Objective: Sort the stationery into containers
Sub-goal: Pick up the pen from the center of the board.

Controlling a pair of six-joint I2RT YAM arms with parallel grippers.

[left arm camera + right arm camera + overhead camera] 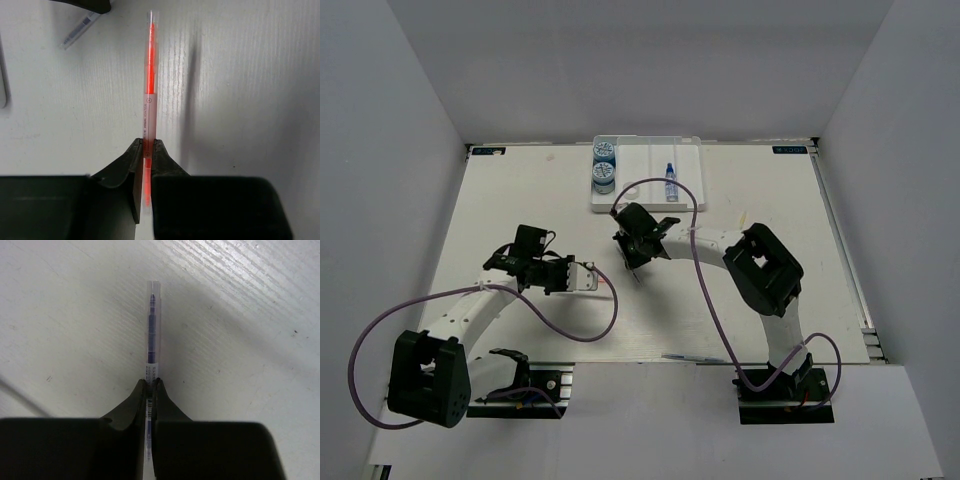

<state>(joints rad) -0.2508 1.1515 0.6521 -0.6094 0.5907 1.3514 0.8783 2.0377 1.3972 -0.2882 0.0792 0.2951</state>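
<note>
While each claw had a pen pinched between its pads, the step in hand looked to be the carry to the tray. The pink pen (149, 75) ran straight up the middle of the left wrist view. It had a bright red-orange core in a clear sleeve with small print, and the left gripper (147, 148) clamped it near its lower end. The grey pen (152, 325), dark blue-grey inside a clear barrel with a barcode label, sat likewise in the right gripper (149, 388).

Both were near the centre of the top view, low over the white table (520, 200); whether they touched it I could not tell.

Judgement: lift each clear, turn it parallel to a long compartment, and lower before releasing, since the long overhang could swing.

The tray (692, 175) lay at upper centre. It held two round blue tubs in its leftmost compartment and the glue bottle (670, 180) further right.
</note>
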